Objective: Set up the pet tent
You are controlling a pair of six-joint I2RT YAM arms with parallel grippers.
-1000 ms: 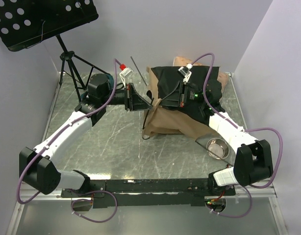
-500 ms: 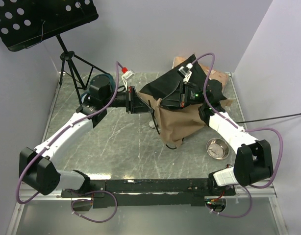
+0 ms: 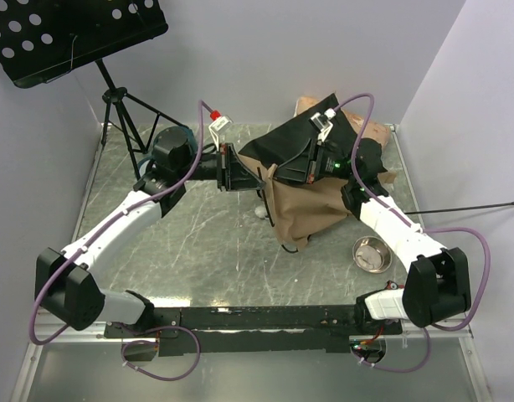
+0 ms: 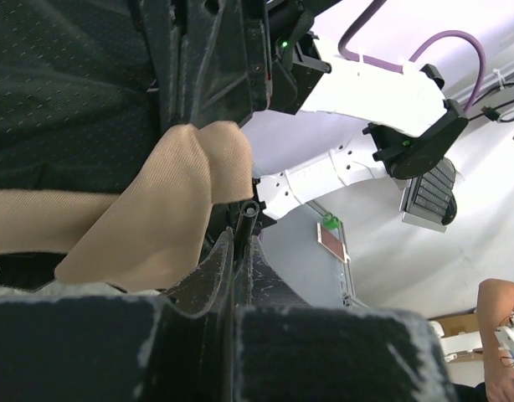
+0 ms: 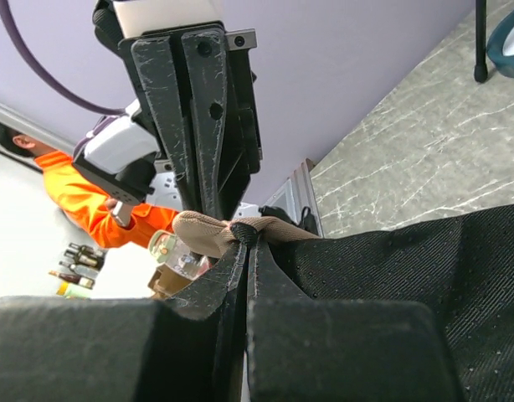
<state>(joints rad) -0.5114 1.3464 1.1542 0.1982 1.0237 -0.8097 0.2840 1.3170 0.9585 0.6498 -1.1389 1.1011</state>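
The pet tent [image 3: 311,205] hangs off the table between both arms, tan fabric drooping below its black base panel [image 3: 284,152]. My left gripper [image 3: 255,177] is shut on the tent's left corner; in the left wrist view its jaws [image 4: 237,228] pinch a thin black pole end beside tan fabric [image 4: 161,222]. My right gripper [image 3: 278,174] is shut on the same corner; in the right wrist view its jaws [image 5: 244,239] pinch tan fabric [image 5: 208,232] at the edge of the black panel [image 5: 408,268]. A thin black pole [image 3: 466,207] sticks out to the right. A white pom-pom [image 3: 261,212] dangles.
A silver double pet bowl [image 3: 372,253] sits at the right front. A pinkish-beige cushion [image 3: 370,130] lies at the back behind the tent. A music stand tripod [image 3: 119,105] stands at the back left, with a teal object [image 3: 171,134] near the left arm.
The tent has been lifted off the table and turned; its tan fabric now hangs lower and narrower. A black pole swung out to the right. Both grippers stayed shut on the corner.
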